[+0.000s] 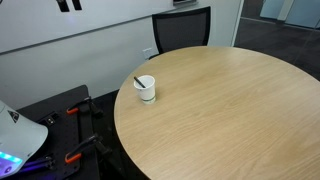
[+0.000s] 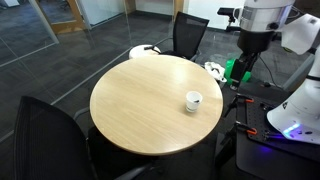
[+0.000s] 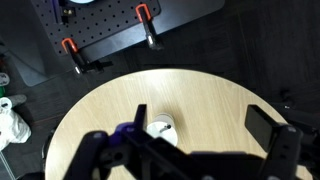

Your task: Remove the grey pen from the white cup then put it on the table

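Observation:
The white cup (image 1: 147,91) stands upright near the edge of the round wood-grain table (image 1: 230,110). The grey pen (image 1: 139,81) stands in it, leaning, with its top sticking out over the rim. The cup also shows in an exterior view (image 2: 193,100) and in the wrist view (image 3: 160,129), where the pen (image 3: 168,127) is seen almost end-on. My gripper (image 3: 200,121) is open and empty. It hangs high above the table, with the cup below and near one finger. Its fingertips show at the top edge of an exterior view (image 1: 68,5).
A black board with orange clamps (image 3: 145,25) lies beside the table. A black chair stands at the table's far side, and another chair (image 2: 45,135) stands near. A white bag (image 3: 12,118) lies on the dark floor.

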Robot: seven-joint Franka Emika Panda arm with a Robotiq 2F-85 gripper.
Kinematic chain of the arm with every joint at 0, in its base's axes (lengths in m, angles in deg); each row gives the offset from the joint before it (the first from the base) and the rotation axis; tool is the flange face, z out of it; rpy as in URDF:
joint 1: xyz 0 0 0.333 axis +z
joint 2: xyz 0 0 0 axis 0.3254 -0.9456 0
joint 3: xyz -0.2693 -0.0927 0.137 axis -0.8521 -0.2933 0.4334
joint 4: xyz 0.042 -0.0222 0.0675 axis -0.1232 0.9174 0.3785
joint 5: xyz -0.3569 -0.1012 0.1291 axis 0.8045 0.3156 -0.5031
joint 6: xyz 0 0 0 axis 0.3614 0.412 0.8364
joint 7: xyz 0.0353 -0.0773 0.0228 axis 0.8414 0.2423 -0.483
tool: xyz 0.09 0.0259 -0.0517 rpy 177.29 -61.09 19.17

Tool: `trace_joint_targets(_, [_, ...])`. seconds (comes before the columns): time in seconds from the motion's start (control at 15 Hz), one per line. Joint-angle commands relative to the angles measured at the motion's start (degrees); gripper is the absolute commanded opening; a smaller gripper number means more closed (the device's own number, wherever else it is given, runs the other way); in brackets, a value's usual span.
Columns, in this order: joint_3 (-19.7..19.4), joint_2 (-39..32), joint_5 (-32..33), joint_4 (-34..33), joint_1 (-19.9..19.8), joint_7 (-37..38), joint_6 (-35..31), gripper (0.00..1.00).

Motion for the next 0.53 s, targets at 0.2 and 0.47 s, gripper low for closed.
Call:
trace_joint_targets(0.2, [-5.0, -5.4, -0.6, 0.9, -2.9, 4.2, -7.0, 1.0])
trace_joint_targets(0.47, [-7.9, -9.1, -1.8, 2.3, -3.7, 3.9, -15.5, 1.0])
